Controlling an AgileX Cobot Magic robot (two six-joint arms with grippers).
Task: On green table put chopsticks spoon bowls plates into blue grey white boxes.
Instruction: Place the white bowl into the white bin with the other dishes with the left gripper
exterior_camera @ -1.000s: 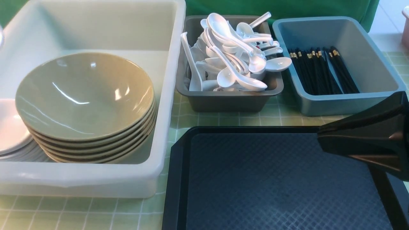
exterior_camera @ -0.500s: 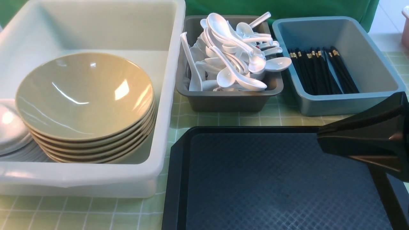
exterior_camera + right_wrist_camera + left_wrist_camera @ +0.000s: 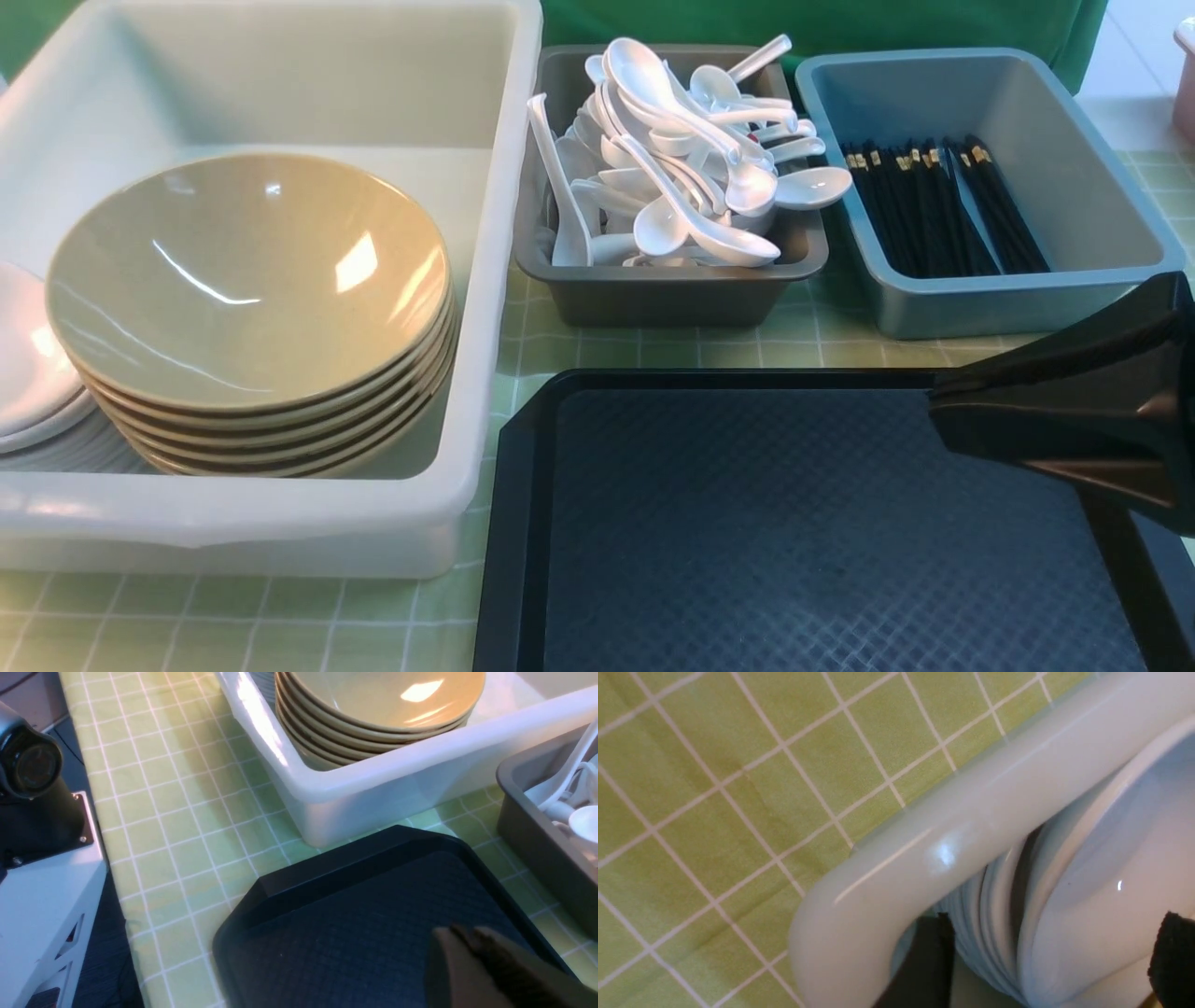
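My left gripper (image 3: 1048,970) is released astride the top plate (image 3: 1101,858); I should lift straight up, clear of the white box (image 3: 924,849); right gripper (image 3: 460,938) clenched, empty

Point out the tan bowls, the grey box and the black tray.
tan bowls (image 3: 247,280), front view, inside of the top bowl.
grey box (image 3: 663,299), front view, near outer wall.
black tray (image 3: 803,523), front view, bare textured floor.

The bowls (image 3: 247,280) look shiny and smooth, the white box (image 3: 233,509) is cloudy plastic, and the black tray (image 3: 794,523) is bumpy and dull.
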